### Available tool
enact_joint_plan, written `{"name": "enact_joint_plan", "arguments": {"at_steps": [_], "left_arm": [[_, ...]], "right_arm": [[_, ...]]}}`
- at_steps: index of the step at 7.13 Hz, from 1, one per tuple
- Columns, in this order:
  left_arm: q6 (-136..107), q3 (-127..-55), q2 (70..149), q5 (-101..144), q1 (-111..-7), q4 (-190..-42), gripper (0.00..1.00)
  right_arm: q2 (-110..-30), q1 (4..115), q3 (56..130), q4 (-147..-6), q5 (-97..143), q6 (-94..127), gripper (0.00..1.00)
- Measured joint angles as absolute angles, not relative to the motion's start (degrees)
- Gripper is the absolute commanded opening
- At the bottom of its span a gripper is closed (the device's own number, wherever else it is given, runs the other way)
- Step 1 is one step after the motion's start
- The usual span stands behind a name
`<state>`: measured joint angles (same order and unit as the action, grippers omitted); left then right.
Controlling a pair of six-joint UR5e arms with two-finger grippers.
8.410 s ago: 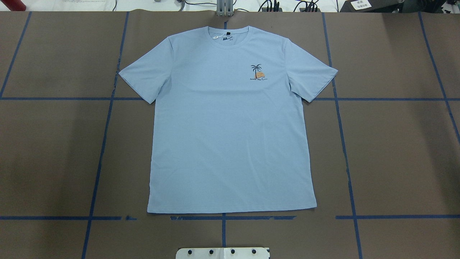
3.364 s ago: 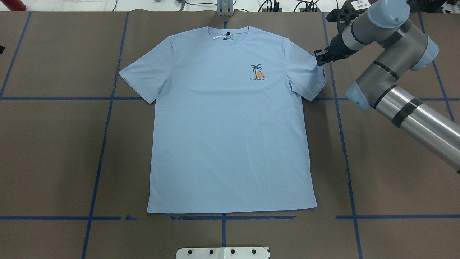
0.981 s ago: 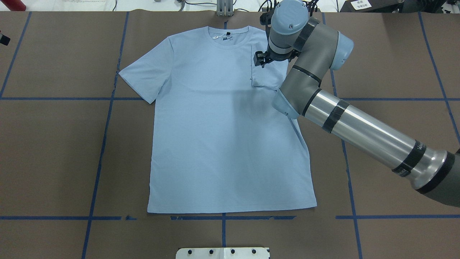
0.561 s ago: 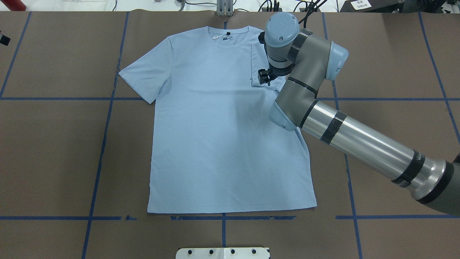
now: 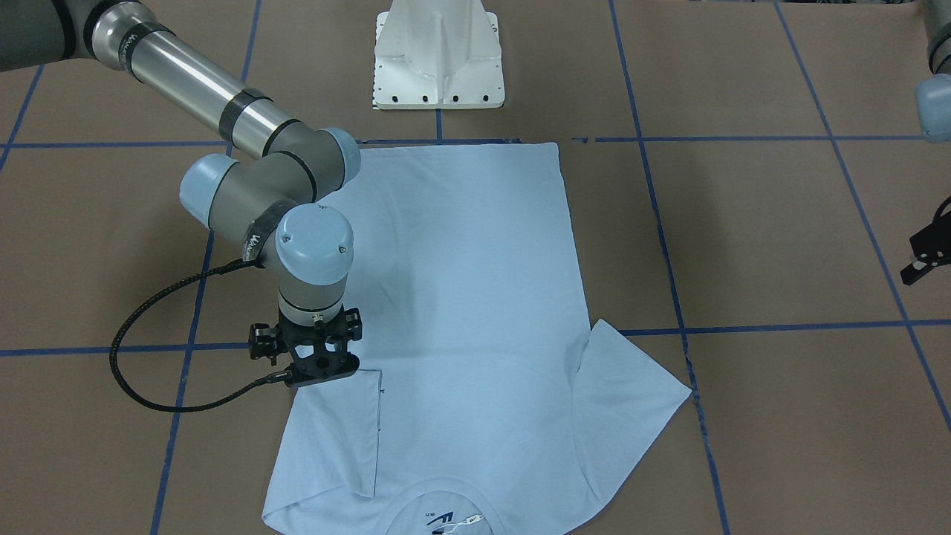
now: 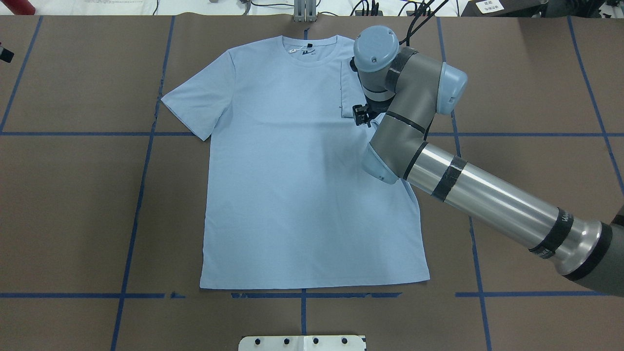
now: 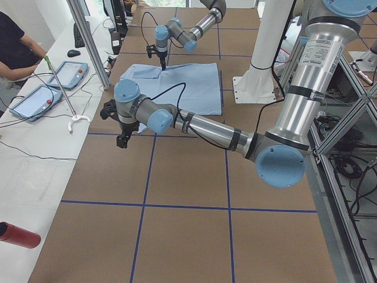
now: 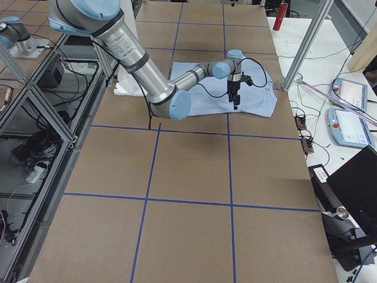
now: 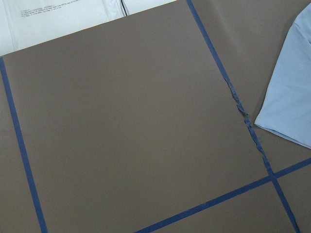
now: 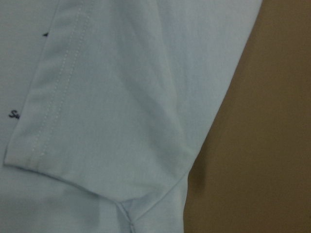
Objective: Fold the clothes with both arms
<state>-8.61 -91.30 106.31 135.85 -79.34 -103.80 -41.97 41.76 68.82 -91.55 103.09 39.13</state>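
T-shirt [image 6: 302, 185]: flat and face up mid-desk [image 6: 73, 195], hem nearest the robot's base, neck at the far side.
Right sleeve [image 6: 348, 92]: folded inward across the chest and lying flat (probably to straighten that side for later folds).
Right tool [image 5: 318, 364]: pointing down over the folded sleeve's lower corner by the armpit. Its jaws are apart.
Left tool [image 7: 122, 138]: above bare desk, well apart from the spread left sleeve [image 6: 195, 105], probably waiting. Its jaws are apart.
Hidden: the chest print, under the folded sleeve.
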Motion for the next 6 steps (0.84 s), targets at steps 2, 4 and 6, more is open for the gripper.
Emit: {"name": "enact_joint_plan", "arguments": {"at_steps": [2, 4, 6], "left_arm": [[-8.6, -91.4, 106.3, 137.0, -79.4, -103.8, 1.00], [-8.6, -91.4, 106.3, 137.4, -79.3, -103.8, 1.00], [-8.6, -91.4, 106.3, 137.4, -79.3, -103.8, 1.00]], "right_arm": [[-42.5, 41.8, 68.7, -92.7, 102.9, 38.8, 1.00], [-43.1, 41.7, 68.6, -92.9, 103.0, 38.7, 1.00], [-43.0, 41.7, 68.6, -92.9, 103.1, 38.7, 1.00]]}}
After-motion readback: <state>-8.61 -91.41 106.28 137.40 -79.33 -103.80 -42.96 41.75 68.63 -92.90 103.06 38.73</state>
